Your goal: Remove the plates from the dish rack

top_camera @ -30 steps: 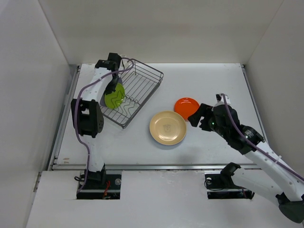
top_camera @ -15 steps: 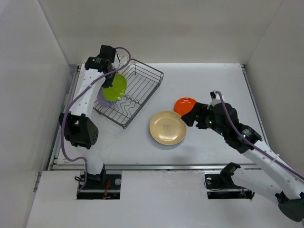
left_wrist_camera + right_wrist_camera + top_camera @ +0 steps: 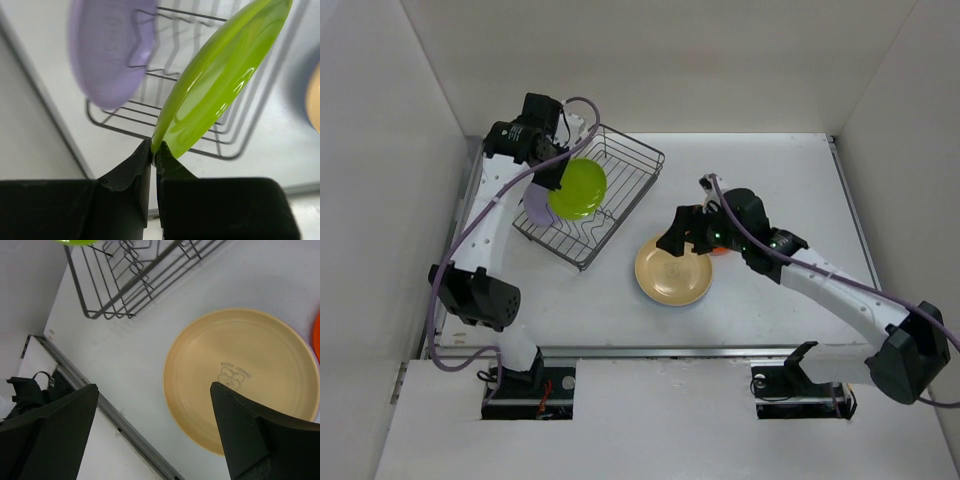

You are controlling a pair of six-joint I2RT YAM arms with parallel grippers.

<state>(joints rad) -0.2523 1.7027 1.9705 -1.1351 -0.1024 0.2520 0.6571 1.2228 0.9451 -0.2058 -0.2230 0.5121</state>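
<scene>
My left gripper [image 3: 154, 150] is shut on the rim of the lime green plate [image 3: 215, 95], which hangs tilted above the dish rack [image 3: 620, 175]. The same green plate [image 3: 577, 188] shows over the rack's left half in the top view. A lavender plate [image 3: 107, 47] stands on edge at the rack's left end. The tan-yellow plate [image 3: 673, 270] lies flat on the table right of the rack, and the red-orange plate [image 3: 718, 250] behind it is mostly hidden by my right arm. My right gripper [image 3: 152, 412] hovers open above the tan-yellow plate [image 3: 240, 375], holding nothing.
The table's raised near edge [image 3: 115, 415] runs in front of the tan-yellow plate. White walls close in the left, back and right sides. The dish rack [image 3: 135, 275] corner lies up-left of the right gripper.
The left gripper lifted the green plate out of the rack and carried it rightward. The right arm swung left from the red-orange plate to above the tan-yellow plate, its jaws opening wider.
</scene>
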